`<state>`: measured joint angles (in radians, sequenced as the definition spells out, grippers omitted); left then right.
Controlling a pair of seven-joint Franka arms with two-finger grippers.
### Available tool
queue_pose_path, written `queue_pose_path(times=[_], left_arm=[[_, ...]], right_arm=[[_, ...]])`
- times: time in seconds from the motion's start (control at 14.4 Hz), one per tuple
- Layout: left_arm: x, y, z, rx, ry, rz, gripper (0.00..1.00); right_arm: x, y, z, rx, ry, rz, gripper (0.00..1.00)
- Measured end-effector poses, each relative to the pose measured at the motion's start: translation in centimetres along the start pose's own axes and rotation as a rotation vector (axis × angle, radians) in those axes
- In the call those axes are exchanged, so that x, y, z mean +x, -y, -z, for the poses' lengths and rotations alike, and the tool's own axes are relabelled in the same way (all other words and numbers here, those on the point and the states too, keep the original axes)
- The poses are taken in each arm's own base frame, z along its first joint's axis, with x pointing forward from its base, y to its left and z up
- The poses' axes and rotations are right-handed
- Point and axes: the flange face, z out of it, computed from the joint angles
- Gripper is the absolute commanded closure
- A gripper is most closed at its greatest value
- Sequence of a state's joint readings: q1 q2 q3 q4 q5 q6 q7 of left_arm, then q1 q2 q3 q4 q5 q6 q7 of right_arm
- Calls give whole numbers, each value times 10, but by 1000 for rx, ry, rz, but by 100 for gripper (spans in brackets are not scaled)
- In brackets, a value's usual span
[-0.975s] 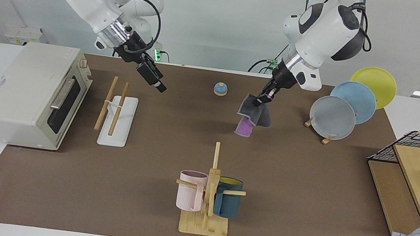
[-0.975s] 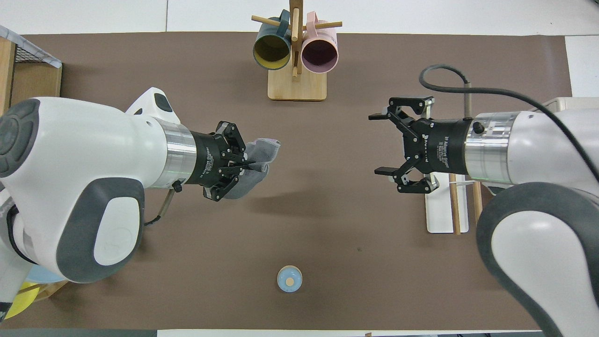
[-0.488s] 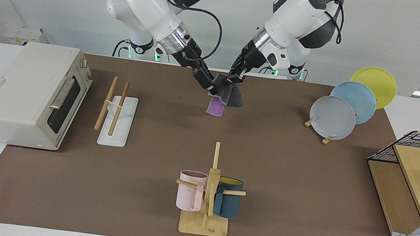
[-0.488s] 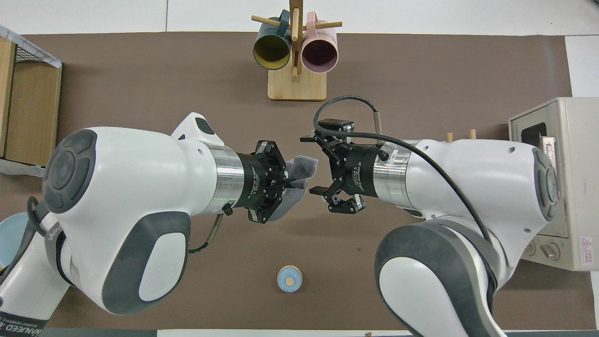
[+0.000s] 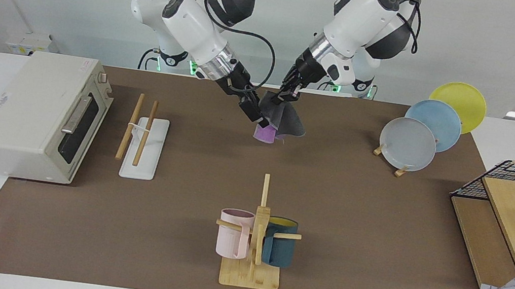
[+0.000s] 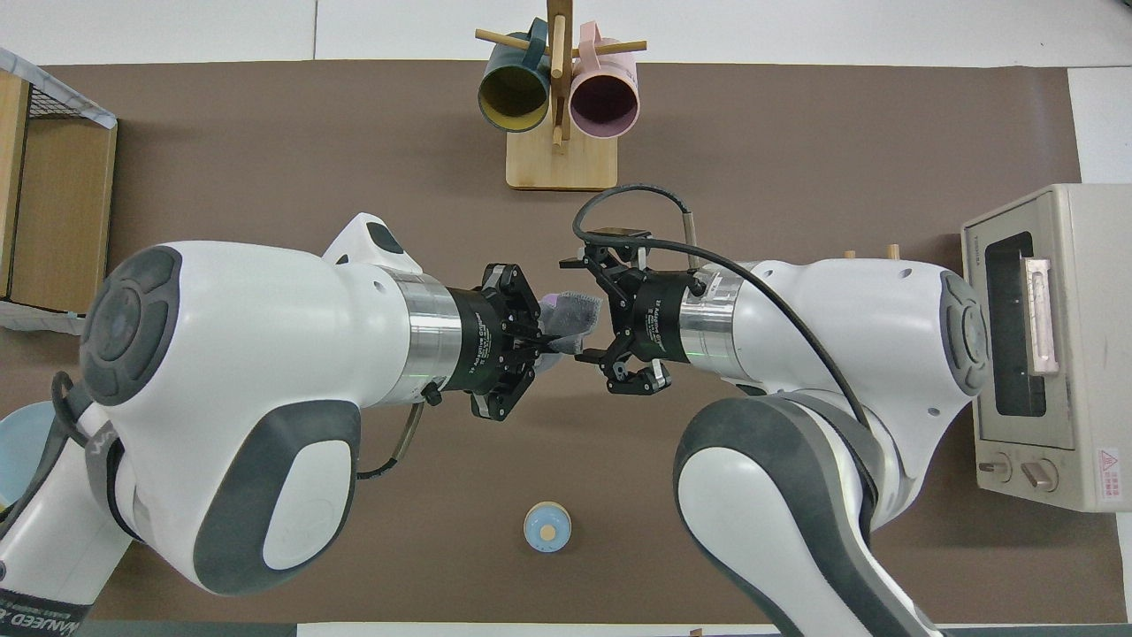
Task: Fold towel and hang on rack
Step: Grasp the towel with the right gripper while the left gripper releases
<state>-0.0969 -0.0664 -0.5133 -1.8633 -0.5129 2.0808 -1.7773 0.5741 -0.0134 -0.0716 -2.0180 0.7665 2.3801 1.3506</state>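
The bench (image 5: 347, 256) is covered by a brown mat, and both arms lean in over its middle, at the robots' end. The biggest thing on it is the cream toaster oven (image 5: 37, 115) at the right arm's end; seen from the high camera across the bench it sits at about nine o'clock. At three o'clock from that camera stands a wooden shelf with a wire basket (image 5: 511, 218), and at about two o'clock a stand with three plates (image 5: 420, 133). Down at six o'clock is the mug tree (image 5: 256, 234) with a pink and a dark blue cup.

The rack (image 5: 142, 135) rests just beside the oven, its two wooden rods bare.

The towel (image 5: 280, 120) hangs in the air over the mat at about twelve o'clock, well apart from the rack, dark grey face outward with a purple flap showing below. The left pincer (image 5: 288, 93) is clenched on its upper edge. The right pincer (image 5: 255, 113) stands released, its fingers spread at the towel's side toward the rack; whether they touch the cloth I cannot tell.

A small blue bell (image 6: 547, 527) sits on the mat nearer to the robots than the towel.
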Motion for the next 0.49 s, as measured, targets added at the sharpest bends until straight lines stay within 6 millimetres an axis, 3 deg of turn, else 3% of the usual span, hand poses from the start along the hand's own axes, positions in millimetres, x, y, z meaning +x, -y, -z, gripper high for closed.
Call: queue_pose_path(times=[0.28,0.49], left_arm=[[0,0,0,-1,0,11,100],[0,0,0,-1,0,20,100]], right_arm=[[-20,-6,-9,1,9,32,100],[-23,-7,-11,-1,11,38,100]])
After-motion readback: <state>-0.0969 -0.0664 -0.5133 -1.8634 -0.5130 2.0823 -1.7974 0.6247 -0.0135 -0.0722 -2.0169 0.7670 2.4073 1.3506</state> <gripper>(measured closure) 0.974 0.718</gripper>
